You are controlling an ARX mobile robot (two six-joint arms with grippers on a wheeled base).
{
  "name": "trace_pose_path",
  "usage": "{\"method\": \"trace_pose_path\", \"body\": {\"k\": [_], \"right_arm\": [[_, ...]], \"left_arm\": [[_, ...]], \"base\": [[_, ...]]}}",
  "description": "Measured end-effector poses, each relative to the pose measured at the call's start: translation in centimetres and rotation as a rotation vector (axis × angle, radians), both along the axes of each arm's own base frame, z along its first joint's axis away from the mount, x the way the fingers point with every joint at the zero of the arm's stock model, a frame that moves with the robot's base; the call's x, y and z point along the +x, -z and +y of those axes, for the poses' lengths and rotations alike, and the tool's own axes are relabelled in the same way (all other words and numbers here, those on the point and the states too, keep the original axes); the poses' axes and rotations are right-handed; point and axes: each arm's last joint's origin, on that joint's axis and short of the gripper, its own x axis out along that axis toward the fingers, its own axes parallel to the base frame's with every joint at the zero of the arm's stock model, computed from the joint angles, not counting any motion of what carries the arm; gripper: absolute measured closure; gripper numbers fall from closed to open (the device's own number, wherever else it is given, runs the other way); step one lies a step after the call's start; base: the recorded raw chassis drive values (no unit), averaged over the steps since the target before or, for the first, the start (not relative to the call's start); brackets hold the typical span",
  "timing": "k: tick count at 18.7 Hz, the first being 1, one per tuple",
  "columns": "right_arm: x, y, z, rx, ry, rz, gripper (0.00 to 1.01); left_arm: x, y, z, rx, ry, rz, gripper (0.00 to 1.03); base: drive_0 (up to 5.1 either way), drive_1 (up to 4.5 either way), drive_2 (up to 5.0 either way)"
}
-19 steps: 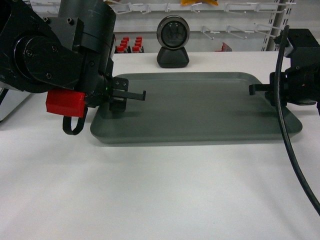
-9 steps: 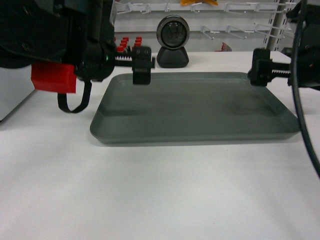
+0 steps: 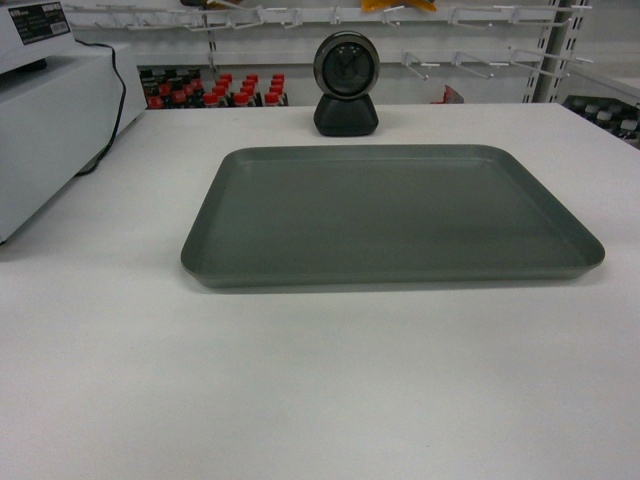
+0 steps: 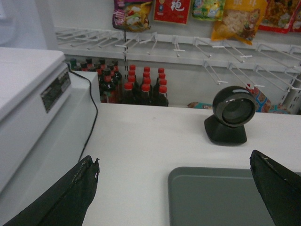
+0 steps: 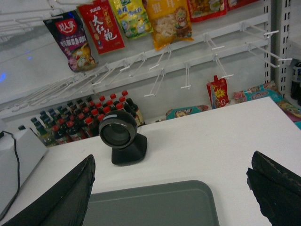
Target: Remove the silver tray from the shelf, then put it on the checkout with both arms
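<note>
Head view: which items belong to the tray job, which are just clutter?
Job:
- silver tray, lying flat
- checkout, under the tray

Clutter:
- black scanner, behind the tray
- white machine, at left
- red-capped bottles, behind the counter

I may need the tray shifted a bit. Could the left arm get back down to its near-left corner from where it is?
Probably yes. The left gripper is open above the silver tray, and nothing lies between them on the checkout.
</note>
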Motion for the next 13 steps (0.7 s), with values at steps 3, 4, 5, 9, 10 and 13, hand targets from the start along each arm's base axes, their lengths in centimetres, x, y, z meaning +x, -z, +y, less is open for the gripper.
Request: {"method": "trace_pose_path", "body": {"k": [3,4,5,9,10,13], "right_arm": [[-1.8,0.2,-0.3,0.006,0.035,0.001,0.03],[-1.9,0.9,-0.6,0.001,0.049,0.024,0.03],[-2.0,1.5,-0.8,-0.001,0.062,0.049,0.03],[-6.3,3.4,-1.7,-0.231,0.143,-0.042,0.36],[-6.6,3.5,-1.7,-0.238,0.144,-0.041,0.37],[-9.9,4.6,-1.8,-0.293,0.142,-0.012,0.61]], "left_arm": [[-1.6,1.0,2.2,0.040,-0.048,0.015,0.05],[-1.8,2.0,2.8,0.051,-0.066,0.048,0.05],[-1.8,2.6,3.5,0.062,-0.087,0.063,0.05],[-6.0,3.4,6.6,0.079,0.044,-0.068,0.39],[-6.2,3.5,6.7,0.079,0.046,-0.068,0.41],[-8.5,5.4,7.6,0.084,0.056,-0.052,0.65]], "base": [[0.0,0.00,0.0],[0.0,0.00,0.0],[0.0,0.00,0.0],[0.0,0.00,0.0],[0.0,0.00,0.0],[0.0,0.00,0.0]]}}
